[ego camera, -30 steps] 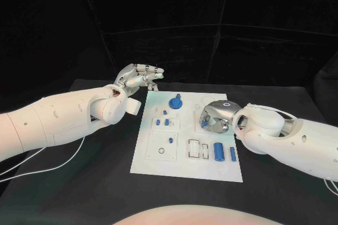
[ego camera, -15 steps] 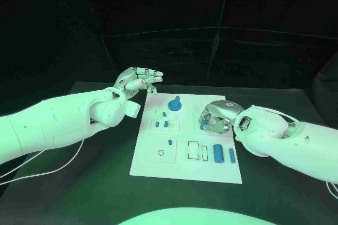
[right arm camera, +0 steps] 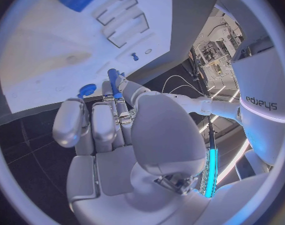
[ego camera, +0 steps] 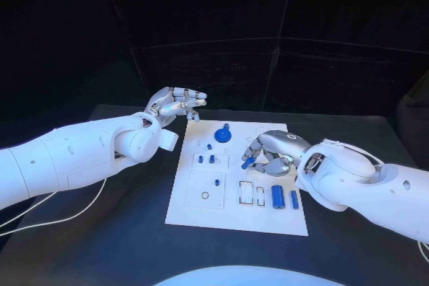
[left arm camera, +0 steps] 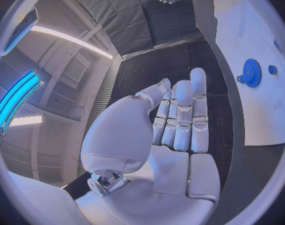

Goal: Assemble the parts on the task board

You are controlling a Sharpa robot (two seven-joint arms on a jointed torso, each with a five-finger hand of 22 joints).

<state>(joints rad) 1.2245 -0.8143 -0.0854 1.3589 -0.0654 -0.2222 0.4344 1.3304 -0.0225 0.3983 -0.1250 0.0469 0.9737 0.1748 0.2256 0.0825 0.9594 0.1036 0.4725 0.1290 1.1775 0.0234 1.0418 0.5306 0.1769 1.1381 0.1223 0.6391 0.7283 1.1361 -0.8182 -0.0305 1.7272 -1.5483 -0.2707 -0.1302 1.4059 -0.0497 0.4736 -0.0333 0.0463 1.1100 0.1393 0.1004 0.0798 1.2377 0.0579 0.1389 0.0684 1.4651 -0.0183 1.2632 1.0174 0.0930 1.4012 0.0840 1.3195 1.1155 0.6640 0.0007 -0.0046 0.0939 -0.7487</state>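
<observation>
The white task board lies in the middle of the black table. My right hand hovers over the board's right half and pinches a slim blue peg between thumb and fingers, its tip pointing down at the board. A blue gear stands at the board's far end. Four small blue pieces sit left of centre. Two blue cylinders lie near the right edge, beside empty rectangular slots. My left hand is raised off the board's far left corner, holding nothing.
A white cable trails over the table under my left arm. Black curtains close off the back of the table. Bare black tabletop runs along both long sides of the board.
My right hand has shifted slightly toward the board's middle, and the blue peg now sticks out further below its fingers. The left hand has barely moved.
</observation>
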